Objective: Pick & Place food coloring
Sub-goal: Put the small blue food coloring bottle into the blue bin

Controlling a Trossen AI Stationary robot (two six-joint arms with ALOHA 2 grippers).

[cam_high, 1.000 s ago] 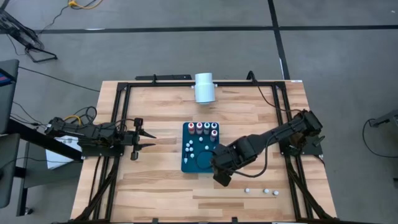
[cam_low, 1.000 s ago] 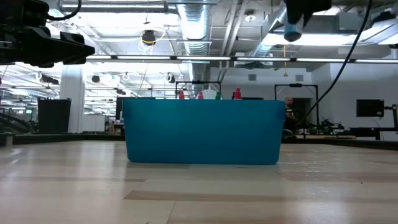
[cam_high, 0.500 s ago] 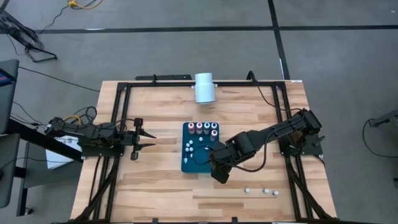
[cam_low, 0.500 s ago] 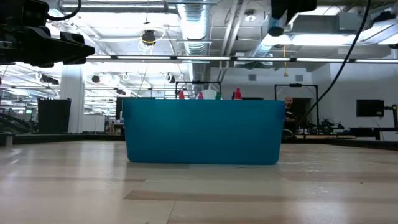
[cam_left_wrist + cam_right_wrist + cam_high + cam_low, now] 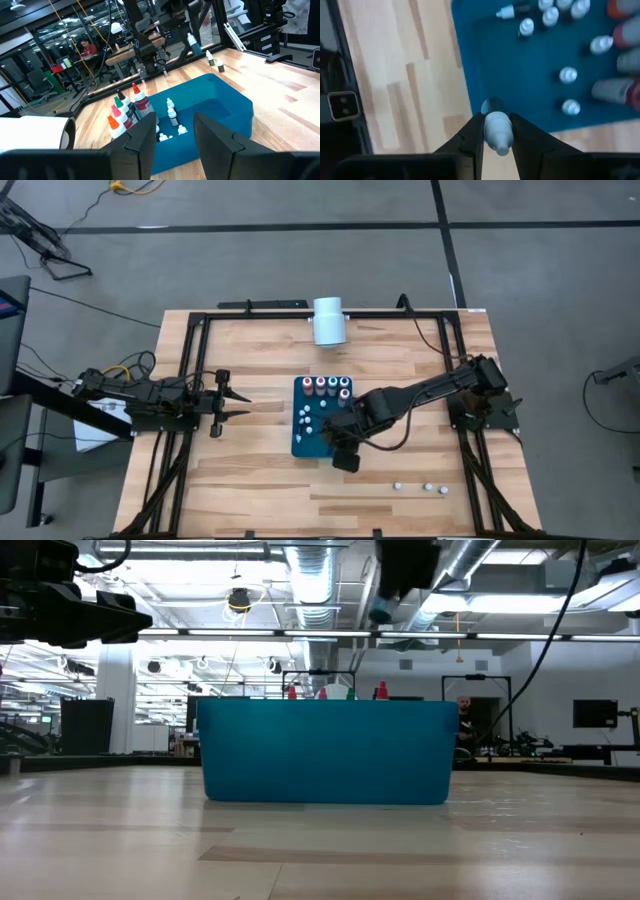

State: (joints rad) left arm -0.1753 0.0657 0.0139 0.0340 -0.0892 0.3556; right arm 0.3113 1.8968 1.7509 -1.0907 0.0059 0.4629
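Observation:
A blue bin (image 5: 322, 442) stands mid-table and holds the food coloring. A few taller bottles (image 5: 331, 387) with coloured bodies stand at its far end, and small whitish ones (image 5: 306, 418) lie in its left part. My right gripper (image 5: 340, 444) hovers over the bin's near right part, shut on one small bottle (image 5: 496, 129) with a pale cap. That bottle also shows high above the bin's wall in the low view (image 5: 381, 612). My left gripper (image 5: 236, 403) waits open and level at the table's left side, pointing at the bin. My right gripper pinches the small bottle at its pale cap end (image 5: 496, 125) between its two fingers. The fingers come from above, pointing steeply down. The bottle's dark body (image 5: 492, 105) hangs below the fingers, lifted clear over the bin.
A large white cylinder (image 5: 328, 321) lies at the table's far edge. Three small bottles (image 5: 427, 488) rest on the wood near the front right. A black frame (image 5: 190, 360) runs around the table top. Bare wood lies left and right of the bin.
My right gripper has carried the small bottle toward the table's left edge, from beside the bin's near right corner to over the bin. It has rolled about its own pointing line. The bottle stays held and clear of everything.

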